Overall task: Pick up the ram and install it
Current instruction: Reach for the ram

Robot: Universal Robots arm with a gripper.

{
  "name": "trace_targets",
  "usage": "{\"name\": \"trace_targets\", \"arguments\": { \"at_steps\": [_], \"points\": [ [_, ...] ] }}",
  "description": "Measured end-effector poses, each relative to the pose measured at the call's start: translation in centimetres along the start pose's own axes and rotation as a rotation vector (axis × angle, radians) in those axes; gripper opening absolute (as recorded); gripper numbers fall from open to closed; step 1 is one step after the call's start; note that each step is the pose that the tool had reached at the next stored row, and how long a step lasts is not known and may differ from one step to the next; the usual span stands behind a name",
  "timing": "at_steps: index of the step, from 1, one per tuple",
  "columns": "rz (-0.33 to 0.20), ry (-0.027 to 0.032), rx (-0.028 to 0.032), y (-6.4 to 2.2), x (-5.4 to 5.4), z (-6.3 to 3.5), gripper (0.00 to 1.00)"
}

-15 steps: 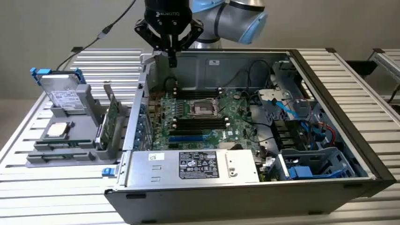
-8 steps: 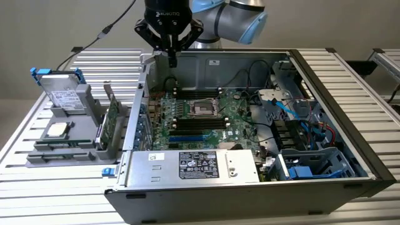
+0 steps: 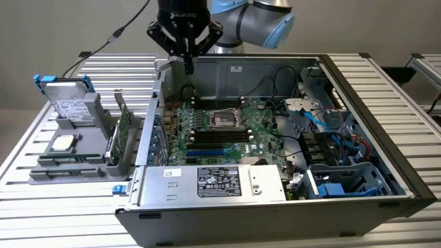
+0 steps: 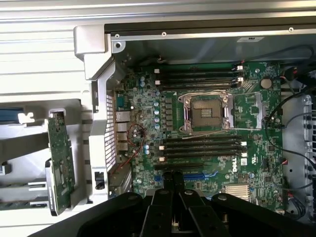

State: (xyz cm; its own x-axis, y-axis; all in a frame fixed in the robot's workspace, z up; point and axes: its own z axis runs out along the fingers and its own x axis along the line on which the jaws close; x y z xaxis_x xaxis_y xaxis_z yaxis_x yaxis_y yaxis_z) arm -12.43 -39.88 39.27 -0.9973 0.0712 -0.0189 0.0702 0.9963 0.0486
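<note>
Above the open case (image 3: 231, 77) and its motherboard (image 3: 258, 135) — jaws clenched shut, pointing straight down.

Case (image 3: 276, 227) is matt black outside, bare grey sheet metal inside. Gripper (image 3: 187, 66) is matt black too. Motherboard (image 3: 262, 124): glossy green PCB. PSU (image 3: 269, 183) at its 6 o'clock is dull steel, with a paper sticker (image 3: 219, 182). Table (image 3: 62, 217) looks like ribbed aluminium.

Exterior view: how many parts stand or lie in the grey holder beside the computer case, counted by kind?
hard drive: 1
silver processor chip: 1
green expansion card: 1
ram: 2
Total: 5
</note>
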Motion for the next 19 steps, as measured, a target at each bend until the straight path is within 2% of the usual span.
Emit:
{"name": "trace_targets", "arguments": {
  "at_steps": [7,19],
  "points": [
    [0.0,-0.0001,-0.0001,-0.15,1.8,-0.03,0.1],
    [0.0,-0.0001,-0.0002,-0.64,6.8,-0.15,0.1]
  ]
}}
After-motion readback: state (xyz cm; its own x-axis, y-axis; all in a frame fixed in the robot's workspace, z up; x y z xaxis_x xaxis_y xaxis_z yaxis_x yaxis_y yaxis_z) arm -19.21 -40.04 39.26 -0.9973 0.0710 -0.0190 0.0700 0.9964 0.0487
